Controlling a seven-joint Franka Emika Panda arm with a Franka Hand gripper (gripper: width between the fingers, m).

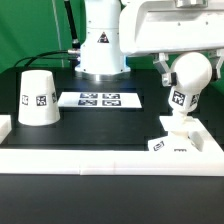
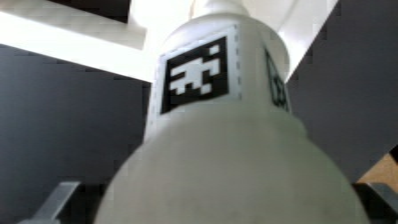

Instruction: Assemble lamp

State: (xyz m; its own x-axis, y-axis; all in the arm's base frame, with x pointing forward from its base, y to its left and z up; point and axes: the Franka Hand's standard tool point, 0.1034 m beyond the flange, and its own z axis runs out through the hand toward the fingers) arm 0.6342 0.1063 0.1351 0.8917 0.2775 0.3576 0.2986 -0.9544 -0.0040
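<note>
The white round bulb (image 1: 188, 78) stands upright with its neck in the flat square base (image 1: 192, 143) at the exterior view's right. My gripper (image 1: 188, 72) comes down from above, its fingers on either side of the bulb's round head, shut on it. In the wrist view the bulb (image 2: 205, 140) fills the picture, with a square tag on its neck, and my gripper (image 2: 214, 208) shows only as finger edges at both sides. The tapered shade (image 1: 37, 98) stands wide end down at the exterior view's left, apart from the rest.
The marker board (image 1: 100, 99) lies flat on the black table between the shade and the bulb. The robot's white body (image 1: 102, 45) rises behind it. A low white wall (image 1: 100, 156) runs along the front edge, with a short piece at the left.
</note>
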